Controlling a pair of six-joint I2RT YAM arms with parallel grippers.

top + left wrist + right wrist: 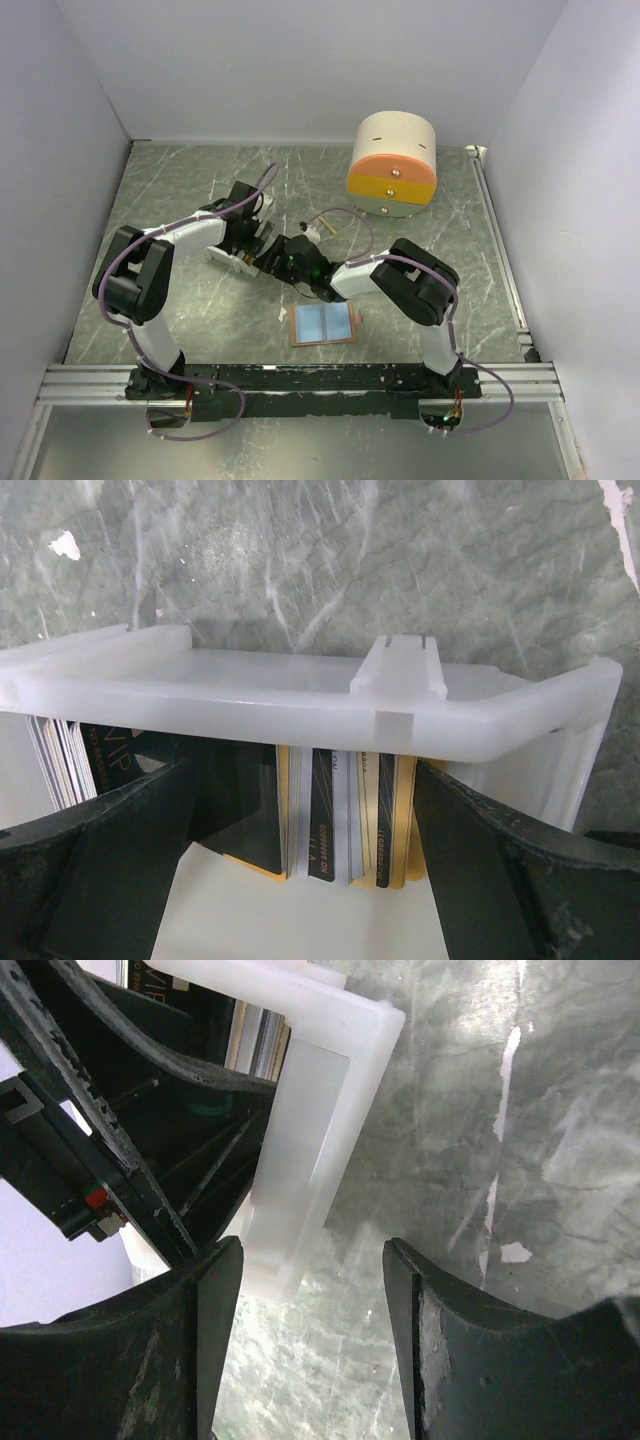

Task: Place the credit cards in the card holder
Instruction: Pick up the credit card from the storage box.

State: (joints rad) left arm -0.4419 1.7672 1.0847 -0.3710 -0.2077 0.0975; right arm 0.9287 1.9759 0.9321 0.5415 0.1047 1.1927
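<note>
Several credit cards point(335, 820), black, gold and silver, stand on edge inside a white plastic tray point(250, 695). My left gripper point(310, 830) is open, with one finger on each side of the card bundle; the right finger is close against the outer gold card. In the top view it point(250, 228) sits over the tray point(222, 254). My right gripper point(312, 1290) is open and empty above bare table, just beside the tray's corner point(310, 1110); in the top view it point(272, 258) is right next to the left one. The card holder point(323, 323) lies open, light blue faces up, near the front.
The round cream, orange and yellow drawer box point(392, 165) stands at the back right. A thin wooden stick point(325, 228) lies behind the right arm. The left gripper's black body point(120, 1110) fills the upper left of the right wrist view. Grey walls enclose the marble table.
</note>
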